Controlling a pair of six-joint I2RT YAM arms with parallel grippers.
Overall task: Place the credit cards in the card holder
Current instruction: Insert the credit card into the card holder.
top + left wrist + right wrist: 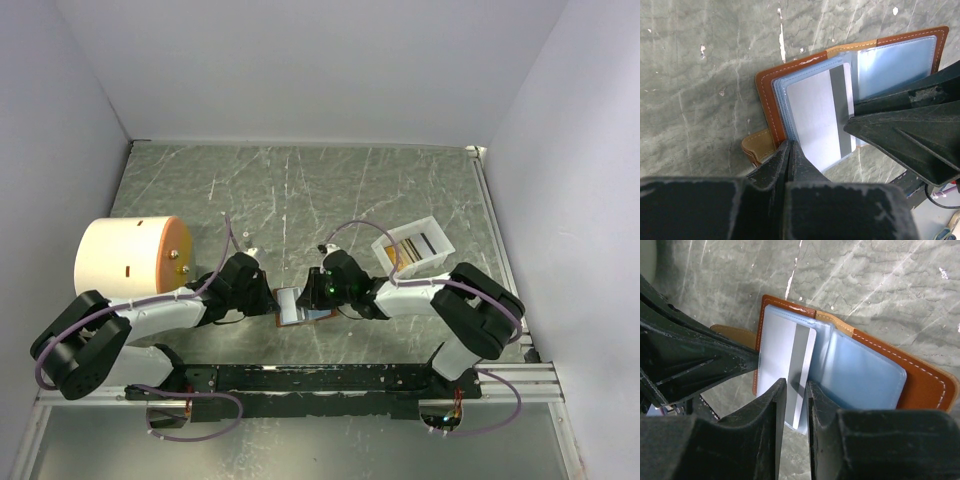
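The brown card holder lies open between my two grippers, its light-blue sleeves up; it shows in the left wrist view and the right wrist view. A pale card with a grey stripe lies flat on the left sleeves, its near end about level with the sleeve's edge; it also shows in the left wrist view. My right gripper is slightly open, its tips at that card's right edge. My left gripper is shut at the holder's left edge. More cards, dark and tan, lie in the white tray.
A large cream cylinder with an orange face lies at the left. The white tray stands just behind my right arm. The two grippers are close together over the holder. White walls enclose the table at left, back and right.
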